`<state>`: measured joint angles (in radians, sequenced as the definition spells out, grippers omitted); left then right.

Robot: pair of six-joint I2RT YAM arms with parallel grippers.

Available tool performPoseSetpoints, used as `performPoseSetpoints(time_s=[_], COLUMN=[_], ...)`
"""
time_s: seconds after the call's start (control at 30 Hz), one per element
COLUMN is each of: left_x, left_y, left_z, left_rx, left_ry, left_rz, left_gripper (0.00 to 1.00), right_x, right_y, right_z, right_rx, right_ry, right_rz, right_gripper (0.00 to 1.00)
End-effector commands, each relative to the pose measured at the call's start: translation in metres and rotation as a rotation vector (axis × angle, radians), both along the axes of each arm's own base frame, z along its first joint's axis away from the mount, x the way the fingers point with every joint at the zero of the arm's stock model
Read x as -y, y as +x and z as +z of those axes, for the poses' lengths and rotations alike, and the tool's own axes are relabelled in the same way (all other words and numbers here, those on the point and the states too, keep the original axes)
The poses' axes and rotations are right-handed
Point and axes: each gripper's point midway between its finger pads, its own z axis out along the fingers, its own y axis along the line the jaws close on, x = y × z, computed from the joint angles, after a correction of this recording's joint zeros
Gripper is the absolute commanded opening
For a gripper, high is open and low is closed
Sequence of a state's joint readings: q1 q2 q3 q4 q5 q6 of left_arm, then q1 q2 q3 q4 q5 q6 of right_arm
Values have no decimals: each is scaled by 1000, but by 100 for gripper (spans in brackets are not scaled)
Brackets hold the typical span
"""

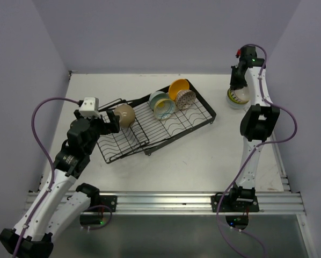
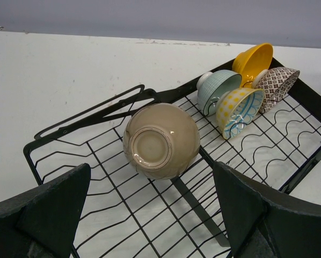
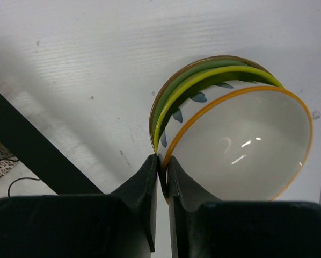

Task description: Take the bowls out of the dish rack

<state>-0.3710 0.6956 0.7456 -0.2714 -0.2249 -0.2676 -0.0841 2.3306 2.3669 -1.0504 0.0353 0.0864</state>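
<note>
Left hand: spread wide and holding nothing, just short of the beige bowl.
Beige bowl: tipped on its side with its foot facing the hand, lying on the wires at the near left end of the dish rack.
Rack's far end: four bowls on edge, huddled together. These are the teal ribbed bowl, yellow-and-blue bowl, orange-yellow bowl and brown-patterned bowl.
Right hand: narrow, nipping the rim of the white bowl.
White bowl: top of a nested stack on the counter, well right of the rack.
</note>
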Motion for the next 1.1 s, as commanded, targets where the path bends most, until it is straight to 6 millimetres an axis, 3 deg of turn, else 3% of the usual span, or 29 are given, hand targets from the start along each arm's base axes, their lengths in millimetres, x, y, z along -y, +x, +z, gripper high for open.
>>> performPoseSetpoints(time_s=[0.0,0.13,0.37,1.07], left_x=[0,1,2,2], left_y=[0,-1,-1,0], left_z=[13,13,13,11], left_rx=[44,44,47,40], left_ry=[7,7,5,12], left_rz=[-6,-9,-10,-12], left_gripper=[100,100,100,100], right_x=[1,1,5,1], right_y=[-10,-13,-14,9], right_z=[53,55,53,40], right_rx=[87,88,80,139], right_ry=[-29,-43,-72,-136], right_rz=[-2,3,1,-11], right_gripper=[11,0,0,0])
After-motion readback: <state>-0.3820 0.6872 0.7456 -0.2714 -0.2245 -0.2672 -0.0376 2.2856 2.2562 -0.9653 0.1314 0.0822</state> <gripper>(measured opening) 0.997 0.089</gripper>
